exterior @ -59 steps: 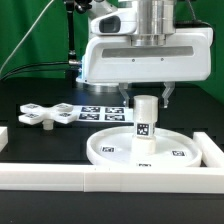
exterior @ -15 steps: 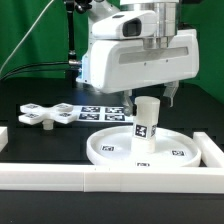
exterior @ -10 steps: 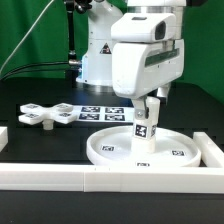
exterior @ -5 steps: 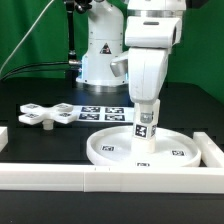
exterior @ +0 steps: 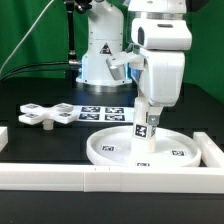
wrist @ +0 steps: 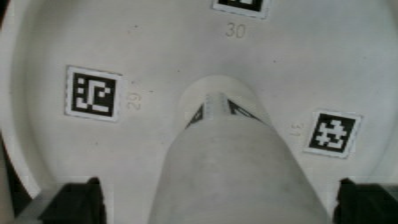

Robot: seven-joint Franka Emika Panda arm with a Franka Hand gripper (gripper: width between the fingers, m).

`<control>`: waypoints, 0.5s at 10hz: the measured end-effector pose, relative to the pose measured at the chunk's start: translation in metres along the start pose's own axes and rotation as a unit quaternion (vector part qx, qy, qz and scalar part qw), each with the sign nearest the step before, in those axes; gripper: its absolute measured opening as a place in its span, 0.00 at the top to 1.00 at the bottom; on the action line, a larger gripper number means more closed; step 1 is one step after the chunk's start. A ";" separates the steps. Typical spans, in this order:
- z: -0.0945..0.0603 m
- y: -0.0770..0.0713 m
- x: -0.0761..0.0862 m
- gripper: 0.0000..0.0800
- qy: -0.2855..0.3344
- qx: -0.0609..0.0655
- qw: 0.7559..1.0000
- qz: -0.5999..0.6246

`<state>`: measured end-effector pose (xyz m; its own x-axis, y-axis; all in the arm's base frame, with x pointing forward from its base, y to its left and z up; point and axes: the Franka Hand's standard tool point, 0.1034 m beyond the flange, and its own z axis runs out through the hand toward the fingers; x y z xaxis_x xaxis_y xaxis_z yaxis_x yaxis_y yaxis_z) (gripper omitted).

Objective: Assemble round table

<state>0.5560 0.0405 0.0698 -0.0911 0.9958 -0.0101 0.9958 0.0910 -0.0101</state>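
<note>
One white cylinder leg [exterior: 144, 132] stands upright at the middle of the rimmed round disc [exterior: 103, 150], seemingly for screwing in. The gripper [exterior: 149, 104] straddles its top with fingers [wrist: 75, 200] spread clear, likely poised to clamp. The cross-shaped foot [exterior: 38, 114] lies well apart.

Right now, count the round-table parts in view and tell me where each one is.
3. The round disc lies flat in the foreground; the leg stands at its centre; the cross-shaped foot lies on the table toward the exterior view's left.
</note>
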 end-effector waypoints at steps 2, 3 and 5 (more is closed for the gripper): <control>0.001 0.000 -0.001 0.45 0.000 0.000 1.000 -0.001; 0.001 0.000 -0.002 0.49 0.000 0.001 1.000 -0.001; 0.001 0.000 -0.002 0.49 0.000 0.001 1.000 0.015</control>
<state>0.5558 0.0384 0.0690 -0.0612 0.9981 -0.0109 0.9981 0.0610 -0.0113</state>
